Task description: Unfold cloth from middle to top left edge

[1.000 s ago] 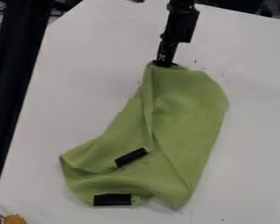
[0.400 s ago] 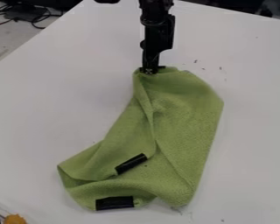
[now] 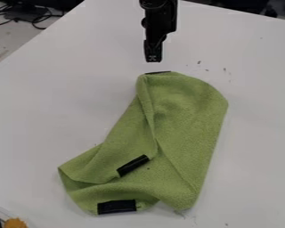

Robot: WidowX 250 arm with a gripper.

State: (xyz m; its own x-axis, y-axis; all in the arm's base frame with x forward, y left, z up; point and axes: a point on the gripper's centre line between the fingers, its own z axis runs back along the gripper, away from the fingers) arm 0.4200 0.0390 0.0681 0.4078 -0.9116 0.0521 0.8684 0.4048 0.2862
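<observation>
Gripper [image 3: 152, 59] is hanging empty off cloth [image 3: 183, 116], can't tell how open
Retreat is likely needing clean lift toward tabletop [image 3: 67, 93] top edge, not snagging cloth

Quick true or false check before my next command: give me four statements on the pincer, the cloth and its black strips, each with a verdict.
1. The pincer is clear of the cloth. True.
2. The cloth is spread fully open on the table. False; it is partly folded over itself.
3. Three black strips show on the cloth. True.
4. All the strips are at the end away from the pincer. False; one is at the edge nearest it.
</observation>
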